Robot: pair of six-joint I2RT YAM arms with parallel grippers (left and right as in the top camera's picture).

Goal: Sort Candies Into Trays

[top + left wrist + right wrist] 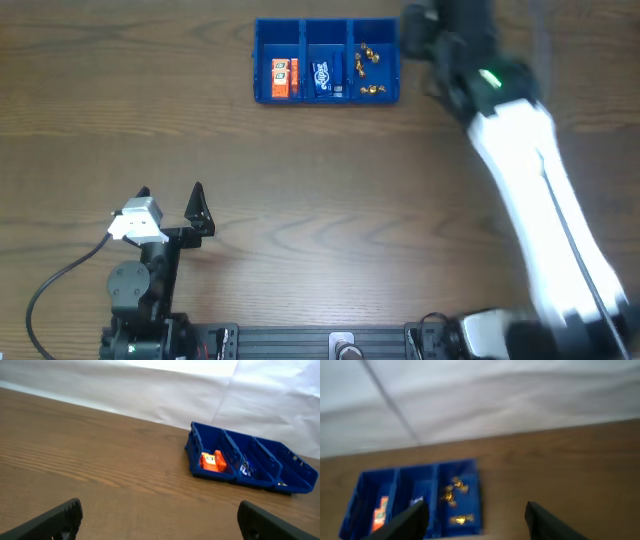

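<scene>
A blue tray (305,95) with three compartments lies at the far middle of the wooden table. Its left compartment holds orange candies (284,78), the middle one blue-wrapped candies (324,77), the right one small gold candies (367,62). My left gripper (170,192) stands open near the front left, far from the tray (197,447), with nothing between its fingers (55,520). My right gripper (425,35) hangs above the table just right of the tray (365,482); it is open and empty, and the gold candies (452,494) lie ahead of it.
Bare wooden tabletop (330,200) stretches between the tray and both arm bases. A white backdrop (150,385) rises behind the table's far edge.
</scene>
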